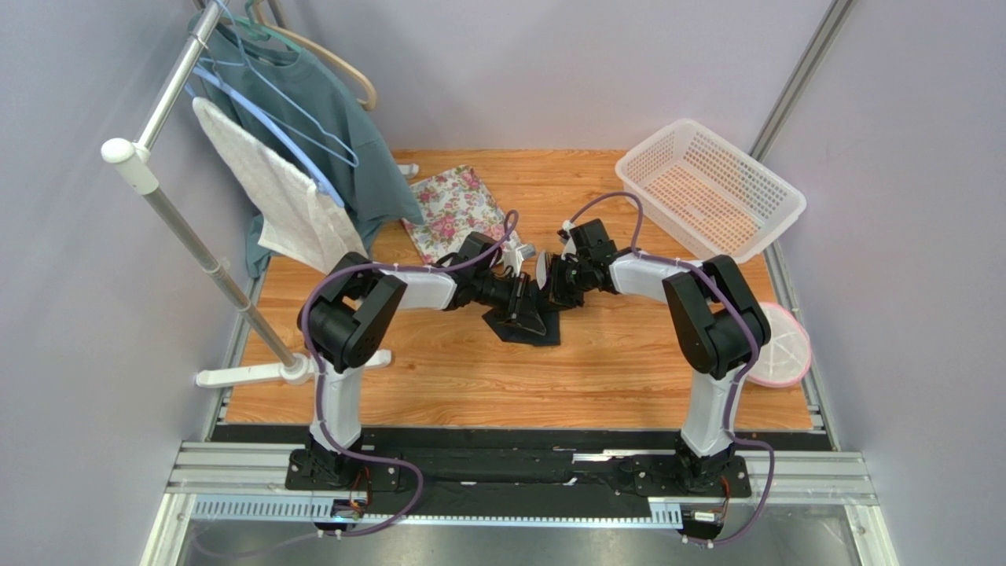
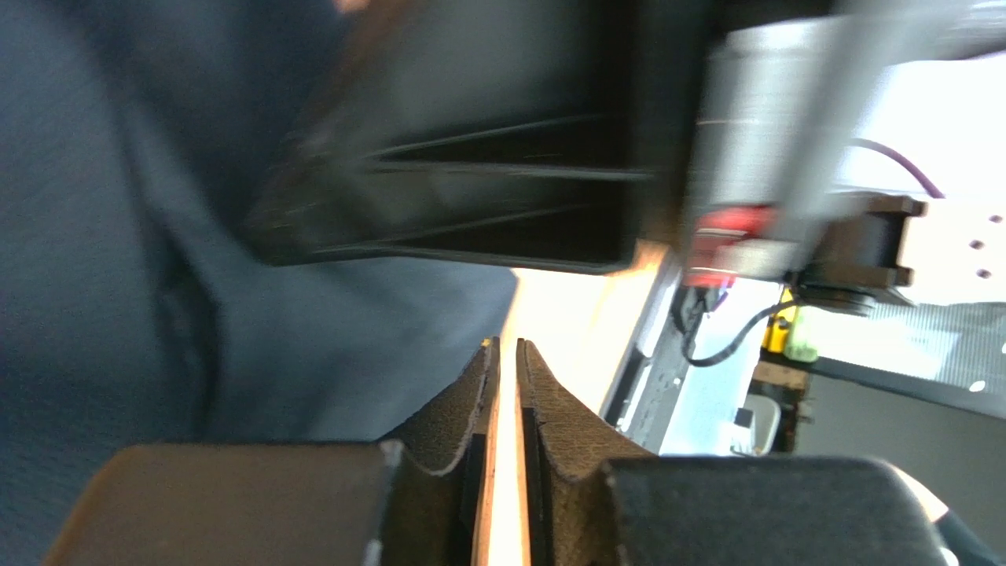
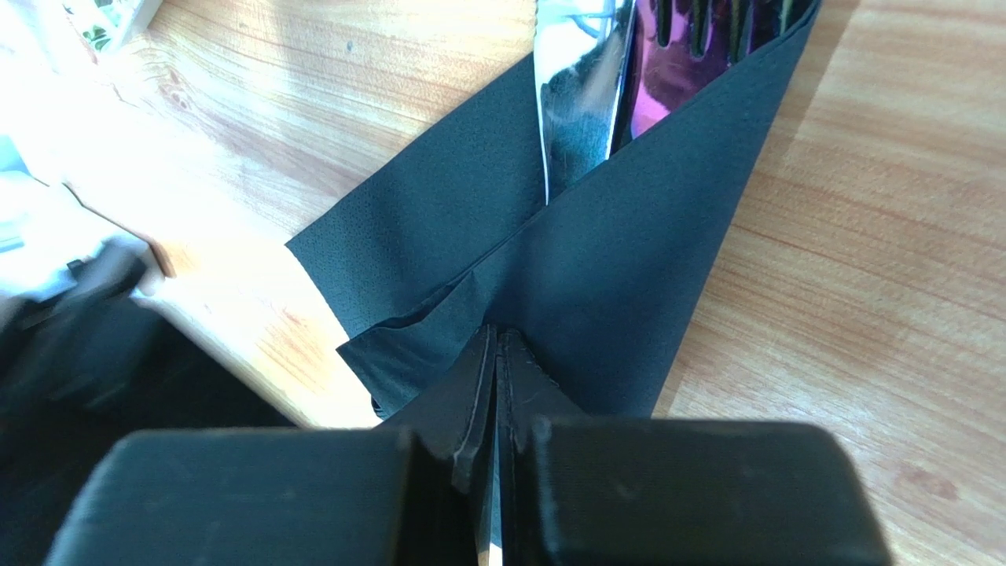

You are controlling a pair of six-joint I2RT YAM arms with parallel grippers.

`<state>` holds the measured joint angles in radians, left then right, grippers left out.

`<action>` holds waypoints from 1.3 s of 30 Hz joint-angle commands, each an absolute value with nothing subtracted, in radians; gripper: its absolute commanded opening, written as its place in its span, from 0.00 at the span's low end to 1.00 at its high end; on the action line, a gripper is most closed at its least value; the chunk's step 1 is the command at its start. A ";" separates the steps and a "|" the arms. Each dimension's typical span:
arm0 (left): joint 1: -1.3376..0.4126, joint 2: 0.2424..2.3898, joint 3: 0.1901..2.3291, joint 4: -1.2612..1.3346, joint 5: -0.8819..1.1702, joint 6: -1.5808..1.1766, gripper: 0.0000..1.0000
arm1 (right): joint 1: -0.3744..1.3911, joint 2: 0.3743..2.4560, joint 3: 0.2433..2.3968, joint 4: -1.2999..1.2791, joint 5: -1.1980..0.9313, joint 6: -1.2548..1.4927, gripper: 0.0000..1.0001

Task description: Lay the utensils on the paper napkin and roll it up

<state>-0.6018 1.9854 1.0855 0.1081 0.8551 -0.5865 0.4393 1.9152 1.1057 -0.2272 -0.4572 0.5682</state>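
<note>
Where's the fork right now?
In the right wrist view, the fork lies at the top edge. Its lower part is tucked under the folded napkin, just right of the knife and ahead of the right gripper.

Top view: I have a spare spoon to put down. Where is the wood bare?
Bare wood lies between the black napkin and the near edge of the table, and at the far edge between the floral tray and the white basket. The centre is crowded: the left gripper and right gripper meet over the napkin.
</note>
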 commanded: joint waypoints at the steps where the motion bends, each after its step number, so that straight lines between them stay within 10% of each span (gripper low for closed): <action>1: -0.584 2.055 1.083 0.130 0.856 -0.609 0.14 | 0.434 1.944 1.091 -0.227 -0.456 0.568 0.03; 18: -0.578 2.114 1.091 0.066 0.807 -0.575 0.00 | 0.357 1.789 1.085 -0.227 -0.742 0.604 0.26; 39: -0.583 2.114 1.095 0.005 0.764 -0.505 0.00 | 0.357 1.902 1.054 -0.186 -0.643 0.647 0.07</action>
